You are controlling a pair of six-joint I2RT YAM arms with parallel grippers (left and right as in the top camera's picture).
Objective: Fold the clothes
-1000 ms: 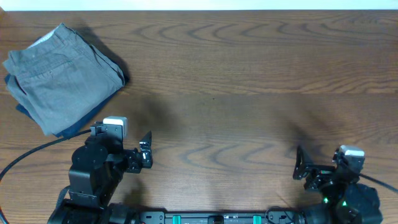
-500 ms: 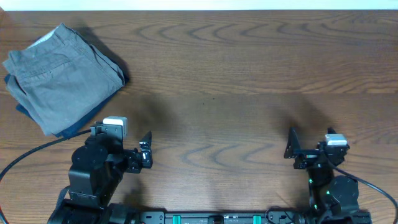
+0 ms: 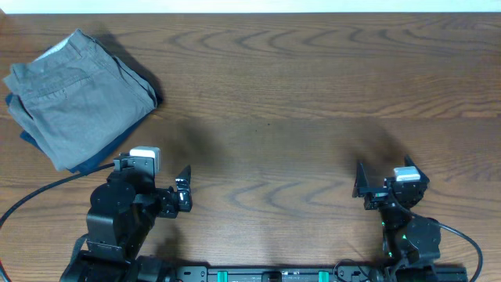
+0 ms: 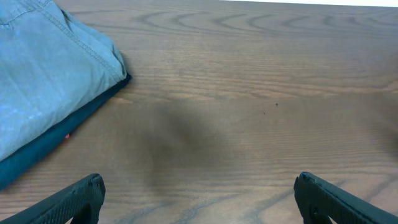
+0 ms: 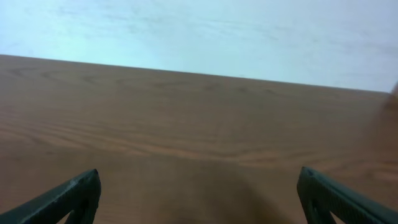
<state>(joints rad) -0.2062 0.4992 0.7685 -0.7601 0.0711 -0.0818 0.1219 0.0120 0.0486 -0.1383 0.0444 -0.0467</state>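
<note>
Lying at the counter's (image 3: 297, 94) far left corner: grey clothes (image 3: 74, 98), well apart from the left fingers (image 4: 81, 196), farther from the right fingers (image 5: 74, 193). Both pairs spread wide, gripping nothing. Folded, seams showing, stacked on a navy garment (image 4: 18, 168).

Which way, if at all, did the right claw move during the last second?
Yes. The right claw has moved forward over the table and a little toward the robot's left, away from the base rail at the near edge.
</note>
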